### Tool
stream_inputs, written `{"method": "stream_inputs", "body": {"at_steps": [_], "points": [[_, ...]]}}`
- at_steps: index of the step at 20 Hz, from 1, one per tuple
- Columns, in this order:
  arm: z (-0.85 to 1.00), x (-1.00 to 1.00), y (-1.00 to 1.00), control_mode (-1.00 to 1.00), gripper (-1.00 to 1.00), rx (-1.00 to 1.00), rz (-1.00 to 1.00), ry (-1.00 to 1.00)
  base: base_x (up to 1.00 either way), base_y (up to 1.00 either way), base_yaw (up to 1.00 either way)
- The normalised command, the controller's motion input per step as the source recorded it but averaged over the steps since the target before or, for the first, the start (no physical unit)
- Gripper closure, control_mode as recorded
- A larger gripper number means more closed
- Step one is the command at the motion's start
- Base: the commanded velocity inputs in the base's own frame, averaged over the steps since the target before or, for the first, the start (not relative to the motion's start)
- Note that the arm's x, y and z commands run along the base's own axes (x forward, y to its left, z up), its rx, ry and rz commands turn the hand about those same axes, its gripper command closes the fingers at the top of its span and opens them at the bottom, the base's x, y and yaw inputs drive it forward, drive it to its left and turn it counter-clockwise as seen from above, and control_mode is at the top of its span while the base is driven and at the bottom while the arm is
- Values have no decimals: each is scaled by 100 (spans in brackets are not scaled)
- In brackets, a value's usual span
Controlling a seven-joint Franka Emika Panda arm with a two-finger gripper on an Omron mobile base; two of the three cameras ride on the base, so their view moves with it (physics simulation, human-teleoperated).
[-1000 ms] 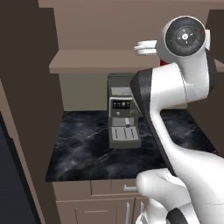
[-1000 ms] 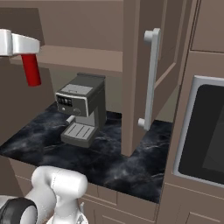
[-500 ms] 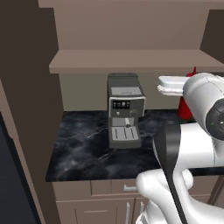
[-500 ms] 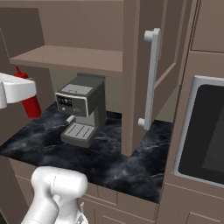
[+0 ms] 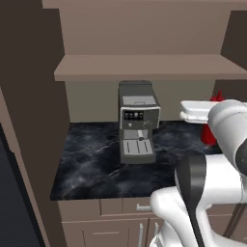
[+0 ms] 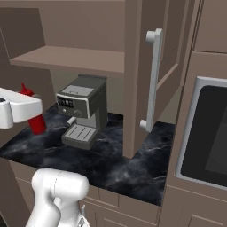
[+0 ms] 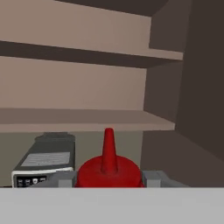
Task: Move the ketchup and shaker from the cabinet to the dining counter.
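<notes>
Red plastic showed between the two finger pads in the hand view: the ketchup [image 7: 108, 168] was clamped in the gripper [image 7: 108, 178], upright, with its pointed nozzle rising toward twelve o'clock. Compared with half a second earlier, the bottle had been carried lower; in the right base view the ketchup [image 6: 35, 116] was seen at about nine o'clock, hanging below the white hand, its base just over the black marble worktop [image 6: 119, 163]. A second earlier it had been held up near the shelf edge. In the left base view the ketchup [image 5: 212, 126] was seen at three o'clock, partly hidden by the arm. The coffee machine [image 5: 138, 122] was left where it had been, well apart from the bottle. The cabinet [image 6: 141, 80] door stood open, and its shelf [image 5: 144, 66] was seen bare above the machine.
</notes>
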Motion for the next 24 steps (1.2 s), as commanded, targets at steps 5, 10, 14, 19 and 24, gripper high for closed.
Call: {"method": "stream_inputs", "body": {"at_steps": [5,10,14,19,24], "points": [[0,0,0,100,100,0,0,0,-80,-8,0],[0,0,0,100,100,0,0,0,-100,-7,-3],[0,0,0,100,100,0,0,0,-72,-9,-55],[0,0,0,100,100,0,0,0,-7,0,-96],[0,0,0,100,100,0,0,0,0,-2,-100]]}}
